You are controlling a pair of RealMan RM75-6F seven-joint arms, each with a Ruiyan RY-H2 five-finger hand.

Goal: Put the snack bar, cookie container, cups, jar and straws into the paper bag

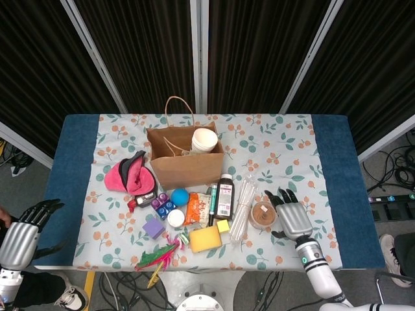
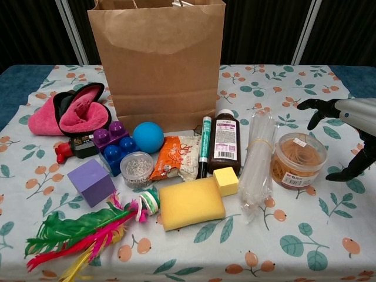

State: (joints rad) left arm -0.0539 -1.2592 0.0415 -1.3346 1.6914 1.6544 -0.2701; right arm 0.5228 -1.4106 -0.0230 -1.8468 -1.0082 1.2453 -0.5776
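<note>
The brown paper bag point(image 1: 185, 162) point(image 2: 157, 59) stands open at the back middle, with white cups point(image 1: 204, 139) inside it. A clear jar with orange contents point(image 1: 262, 214) point(image 2: 296, 160) sits right of the bundle of clear straws point(image 1: 243, 206) point(image 2: 257, 161). The orange snack bar wrapper point(image 1: 194, 208) point(image 2: 176, 164) lies left of the dark bottle. My right hand point(image 1: 292, 219) point(image 2: 348, 126) hovers just right of the jar, fingers spread, holding nothing. My left hand point(image 1: 23, 232) hangs off the table's front left corner with nothing in it.
A dark bottle point(image 2: 225, 144), green marker point(image 2: 205, 147), yellow sponge point(image 2: 191, 202), blue ball point(image 2: 148, 136), toy bricks point(image 2: 114, 147), purple block point(image 2: 91, 181), small clip pot point(image 2: 136, 169), feathers point(image 2: 76, 235) and pink cloth point(image 2: 73, 111) crowd the table's front left and middle.
</note>
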